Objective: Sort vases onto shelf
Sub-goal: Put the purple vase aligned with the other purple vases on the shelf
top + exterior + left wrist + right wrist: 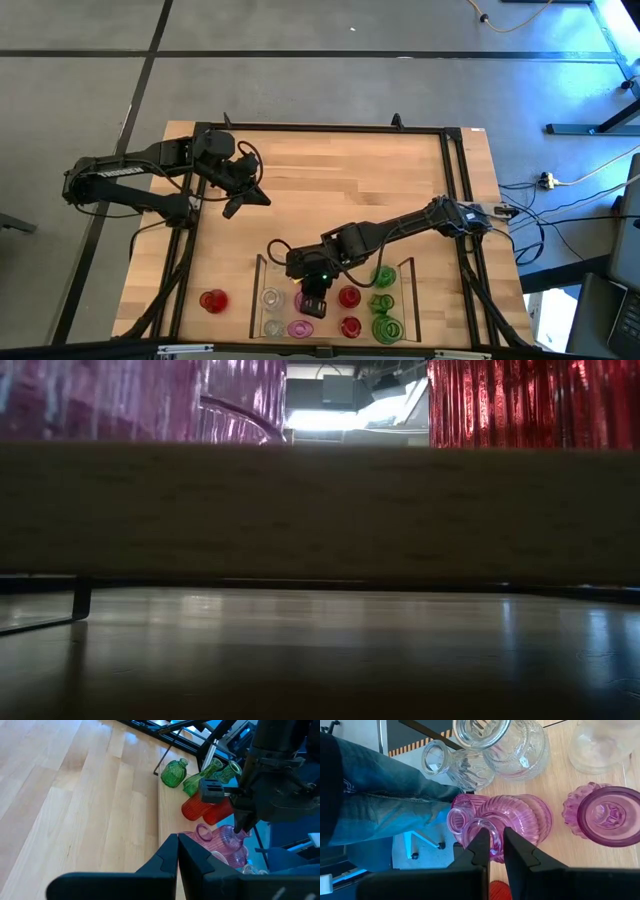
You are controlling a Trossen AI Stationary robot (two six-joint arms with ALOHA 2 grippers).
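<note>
The shelf lies near the table's front edge. Clear vases, a pink vase, red vases and green vases stand on it in columns. One more red vase stands on the table left of the shelf. My right gripper hangs over the pink column, shut on the mouth of a narrow-necked pink vase. A squat pink vase stands beside that one. My left gripper is shut and holds nothing above the far left of the table. My right gripper pinches the rim of the pink vase's mouth between its two fingers. One finger stands over the opening and the other outside the neck. The fingers slant down from the far right. I cannot tell whether the vase's base rests on the shelf floor.
A black frame runs around the tabletop. A person's leg in jeans stands just beyond the table's front edge. In the low view a wood board blocks most of the picture, with pink glass and red glass above it.
</note>
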